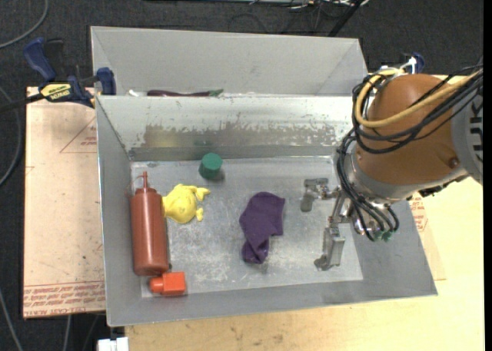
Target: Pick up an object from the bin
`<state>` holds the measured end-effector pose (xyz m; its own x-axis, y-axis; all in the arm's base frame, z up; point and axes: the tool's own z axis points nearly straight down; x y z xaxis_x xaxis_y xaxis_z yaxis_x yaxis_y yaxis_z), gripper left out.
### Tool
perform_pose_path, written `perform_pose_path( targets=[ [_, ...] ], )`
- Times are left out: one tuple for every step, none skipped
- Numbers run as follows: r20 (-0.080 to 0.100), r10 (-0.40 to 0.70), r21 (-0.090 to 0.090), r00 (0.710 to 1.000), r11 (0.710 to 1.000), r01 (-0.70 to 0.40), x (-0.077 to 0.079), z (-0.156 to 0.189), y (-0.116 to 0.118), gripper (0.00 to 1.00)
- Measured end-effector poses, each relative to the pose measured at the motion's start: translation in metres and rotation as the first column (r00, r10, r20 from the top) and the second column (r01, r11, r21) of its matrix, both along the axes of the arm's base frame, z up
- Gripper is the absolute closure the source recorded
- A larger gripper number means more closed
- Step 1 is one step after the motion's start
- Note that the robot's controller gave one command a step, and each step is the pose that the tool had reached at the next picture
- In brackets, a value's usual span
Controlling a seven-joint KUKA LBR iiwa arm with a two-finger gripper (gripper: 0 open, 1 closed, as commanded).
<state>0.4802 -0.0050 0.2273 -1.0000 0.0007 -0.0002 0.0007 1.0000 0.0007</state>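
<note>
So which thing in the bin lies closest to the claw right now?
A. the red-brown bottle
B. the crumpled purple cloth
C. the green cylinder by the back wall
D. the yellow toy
B: the purple cloth lies just to the left of the open claw, not touching it. The other three things all sit farther toward the left side.

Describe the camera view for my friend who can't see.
The gripper, open and empty, hangs at the right of a grey bin. Left of it lie a purple cloth, yellow toy, green cylinder, red bottle and orange block.
</note>
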Motion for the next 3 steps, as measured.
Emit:
perform_pose_path(
  targets=[
    [0.006,0.069,-0.001,0.998,0.998,-0.069,0.033,-0.024,0.017,0.00],
    [0.005,0.182,0.000,0.983,0.983,-0.182,0.033,-0.082,0.021,0.00],
    [-0.003,0.163,0.001,0.987,0.987,-0.163,0.041,-0.110,0.028,0.00]
  ],
)
